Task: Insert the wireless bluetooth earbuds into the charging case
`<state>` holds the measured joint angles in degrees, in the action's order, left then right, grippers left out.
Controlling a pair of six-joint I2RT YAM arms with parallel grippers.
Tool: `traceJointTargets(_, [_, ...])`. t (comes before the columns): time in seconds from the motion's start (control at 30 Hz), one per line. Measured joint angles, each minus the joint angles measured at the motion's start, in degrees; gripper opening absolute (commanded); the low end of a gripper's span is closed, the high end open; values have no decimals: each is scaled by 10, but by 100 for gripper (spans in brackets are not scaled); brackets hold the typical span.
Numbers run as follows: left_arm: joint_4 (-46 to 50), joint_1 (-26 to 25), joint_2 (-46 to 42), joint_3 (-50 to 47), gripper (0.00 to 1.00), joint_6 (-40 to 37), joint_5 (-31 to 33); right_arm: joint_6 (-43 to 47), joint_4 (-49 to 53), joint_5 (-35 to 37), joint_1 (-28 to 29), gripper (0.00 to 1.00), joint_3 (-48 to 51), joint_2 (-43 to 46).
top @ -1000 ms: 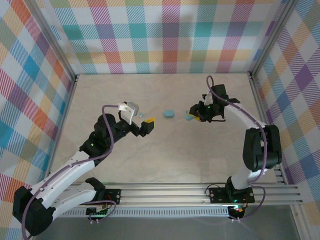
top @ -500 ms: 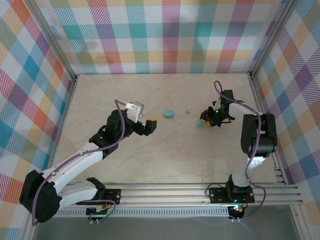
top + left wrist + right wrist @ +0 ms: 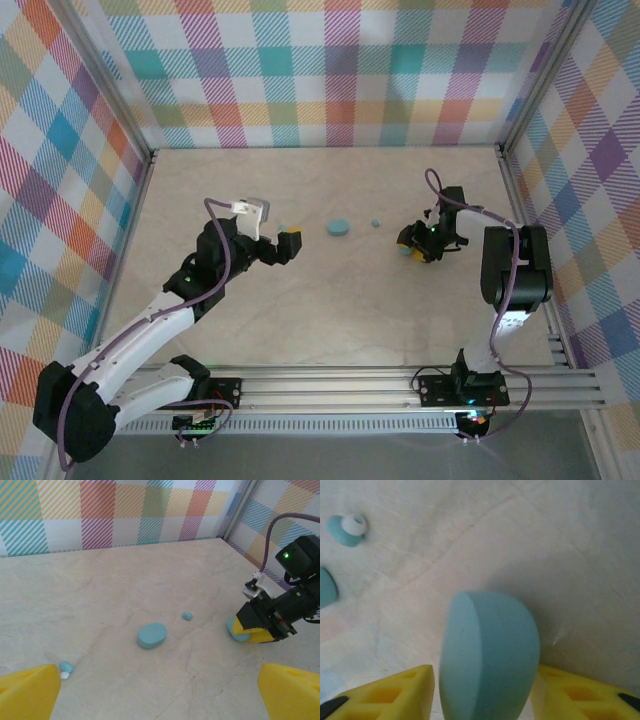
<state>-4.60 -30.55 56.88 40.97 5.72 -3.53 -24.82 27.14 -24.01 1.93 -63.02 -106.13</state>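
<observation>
One rounded teal charging case (image 3: 339, 227) (image 3: 152, 635) lies flat mid-table. A second teal case (image 3: 487, 660) (image 3: 402, 247) (image 3: 237, 631) stands on edge on the table between the yellow fingers of my right gripper (image 3: 485, 692) (image 3: 411, 246). Those jaws are open, with a slim gap showing on the left side. One tiny teal earbud (image 3: 376, 223) (image 3: 187, 615) (image 3: 347, 529) lies between the two cases. Another earbud (image 3: 65, 668) (image 3: 283, 228), white-tipped, lies just ahead of my left gripper (image 3: 162, 695) (image 3: 285, 240), which is wide open and holds nothing.
Plaid walls and metal posts (image 3: 520, 150) enclose the marble tabletop (image 3: 330, 300) on three sides. The right arm's black wrist and purple cable (image 3: 280, 525) hang over the table's right part. Bare tabletop stretches in front of both grippers.
The right gripper carried its teal case rightward and down to the table, then widened its jaws around it. The left gripper shifted slightly back and left, toward the white-tipped earbud.
</observation>
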Motion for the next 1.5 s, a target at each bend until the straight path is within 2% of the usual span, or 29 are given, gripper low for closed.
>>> traceJointTargets(0.23, [20, 14, -3, 0, 100, 1, -15, 1, 35, 21, 0, 57, 2, 39])
traceJointTargets(0.43, [55, 29, 10, 0, 100, 15, -17, 22, 82, 42, 2, 57, -10, 126])
traceJointTargets(0.57, [69, 30, 16, 0, 100, 24, -15, 73, 93, 55, 26, 58, -56, 149])
traceJointTargets(0.67, [77, 30, 16, 0, 100, 17, -44, 115, 89, 56, 58, 58, -90, 147])
traceJointTargets(0.77, [82, 30, 16, 0, 100, -2, -93, 182, 84, 54, 97, 64, -131, 124])
traceJointTargets(0.9, [87, 30, 8, -4, 99, -27, -145, 318, 74, 52, 163, 68, -184, 66])
traceJointTargets(1.0, [85, 30, -1, -16, 99, -42, -167, 415, 73, 42, 200, 69, -212, 21])
traceJointTargets(1.1, [85, 30, 5, -24, 98, -52, -183, 499, 70, 23, 214, 73, -226, -14])
traceJointTargets(1.27, [50, 30, 37, -43, 100, -32, -178, 616, 70, 10, 212, 74, -251, -56])
traceJointTargets(1.5, [15, 38, 110, -54, 100, 35, -121, 718, 93, 53, 219, 74, -360, -148])
